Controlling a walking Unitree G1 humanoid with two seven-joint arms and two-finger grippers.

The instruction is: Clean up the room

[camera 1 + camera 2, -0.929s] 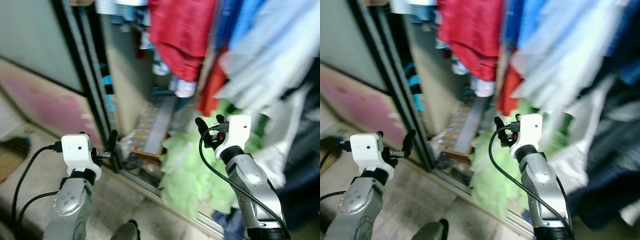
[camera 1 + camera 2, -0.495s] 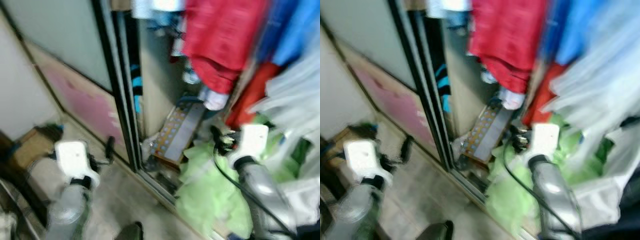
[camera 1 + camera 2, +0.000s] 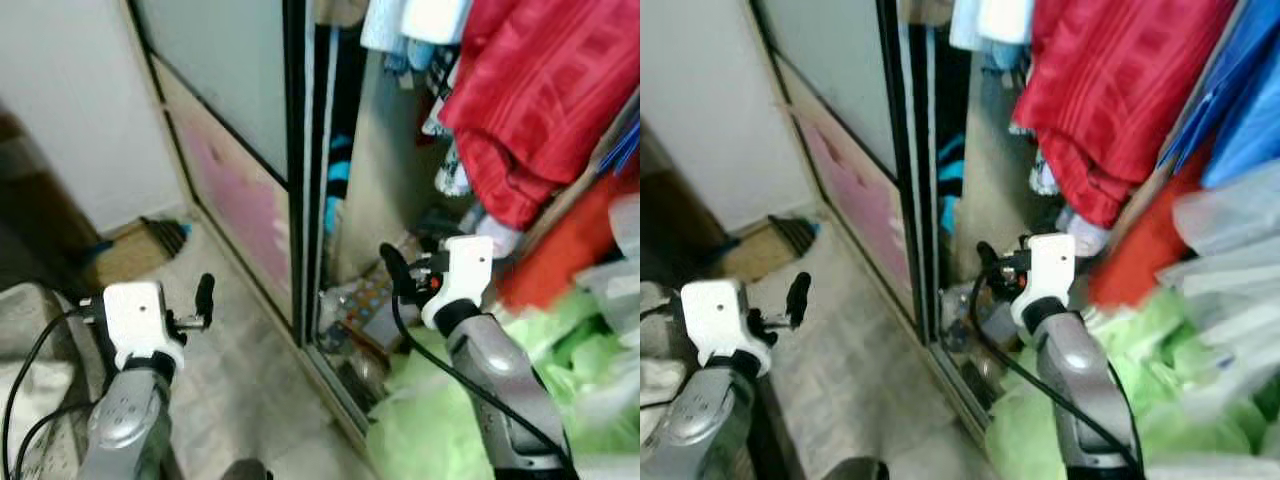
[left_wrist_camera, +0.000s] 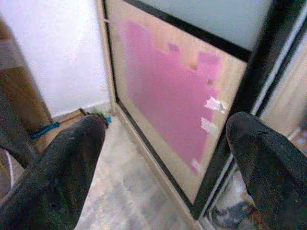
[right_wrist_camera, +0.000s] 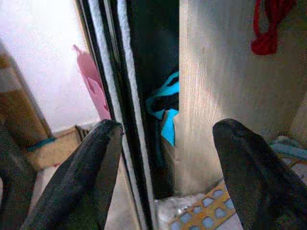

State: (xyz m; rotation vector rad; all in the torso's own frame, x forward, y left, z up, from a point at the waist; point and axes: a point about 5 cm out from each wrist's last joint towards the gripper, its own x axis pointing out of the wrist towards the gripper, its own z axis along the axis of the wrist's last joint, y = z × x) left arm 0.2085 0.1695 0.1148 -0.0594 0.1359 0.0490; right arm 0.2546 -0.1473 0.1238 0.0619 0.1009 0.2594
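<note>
head cams: down at wardrobe door [image 3: 300,170] | wrist cams: close, same door

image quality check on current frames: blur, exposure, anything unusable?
Eye views: soft motion blur, worst on the green pile at lower right; wall bright. Left wrist: sharp on the pink door panel, fingers defocused. Right wrist: wall overexposed, wardrobe gap dark.

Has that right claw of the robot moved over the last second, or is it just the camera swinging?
Cannot tell. The whole picture has shifted, so the camera turned. The right claw now sits nearer the black wardrobe door frame, but that may be only the camera's turn.
</note>
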